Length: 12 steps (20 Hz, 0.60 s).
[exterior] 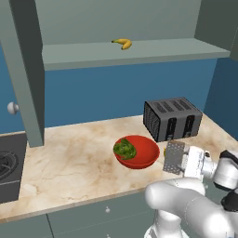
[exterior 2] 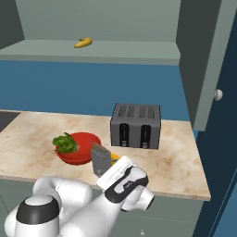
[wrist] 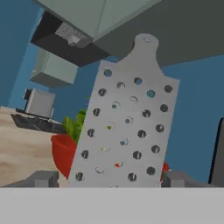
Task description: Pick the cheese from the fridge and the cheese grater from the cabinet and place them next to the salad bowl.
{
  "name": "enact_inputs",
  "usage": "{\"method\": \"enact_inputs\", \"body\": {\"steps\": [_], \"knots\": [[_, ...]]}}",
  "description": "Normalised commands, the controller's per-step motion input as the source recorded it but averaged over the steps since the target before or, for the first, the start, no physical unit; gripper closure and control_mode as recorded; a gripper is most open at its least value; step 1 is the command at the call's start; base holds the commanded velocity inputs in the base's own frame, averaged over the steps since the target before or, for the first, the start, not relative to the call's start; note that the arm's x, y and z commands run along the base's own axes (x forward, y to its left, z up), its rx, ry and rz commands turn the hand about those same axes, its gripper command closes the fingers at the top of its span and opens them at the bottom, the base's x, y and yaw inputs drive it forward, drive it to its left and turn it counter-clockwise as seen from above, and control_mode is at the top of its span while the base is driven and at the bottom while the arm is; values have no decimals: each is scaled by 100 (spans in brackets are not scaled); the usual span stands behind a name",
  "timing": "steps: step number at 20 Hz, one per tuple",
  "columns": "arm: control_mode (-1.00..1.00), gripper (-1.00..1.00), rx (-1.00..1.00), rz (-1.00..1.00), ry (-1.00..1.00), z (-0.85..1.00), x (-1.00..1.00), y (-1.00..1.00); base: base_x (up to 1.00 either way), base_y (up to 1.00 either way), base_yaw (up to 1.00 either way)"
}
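Note:
The cheese grater [exterior: 174, 157] [exterior 2: 101, 159] [wrist: 124, 127], a flat grey holed plate, stands upright just right of the red salad bowl [exterior: 137, 152] [exterior 2: 76, 147] [wrist: 61, 151] with its green leaves. My gripper [exterior: 180, 159] [exterior 2: 106, 167] [wrist: 109, 178] is at the grater's lower end. Its fingers [wrist: 43, 178] stand wider than the plate, with a small gap showing on the left side. A bit of yellow-orange cheese [exterior: 164, 151] [exterior 2: 114, 158] peeks out beside the grater. The grey-green cabinet [exterior: 139, 51] [exterior 2: 115, 51] hangs open above. The fridge is out of view.
A dark slotted toaster [exterior: 173, 118] [exterior 2: 135, 125] stands close behind the grater and bowl. A banana [exterior: 122, 43] [exterior 2: 83, 43] lies on the cabinet shelf. The open cabinet door [exterior: 28, 69] hangs over the counter's left part, beside a stove [exterior: 9, 167]. The marble counter [exterior: 69, 162] stretches left of the bowl.

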Motion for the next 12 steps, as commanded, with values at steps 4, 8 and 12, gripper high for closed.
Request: {"method": "enact_inputs", "body": {"steps": [4,8,12], "knots": [[-100,-100,-2,0,0,2,0,13,0,0,0],[-100,-100,-1,0,2,43,-14,-5,0,0,0],[-100,-100,0,0,0,83,-27,-4,0,0,0]]}}
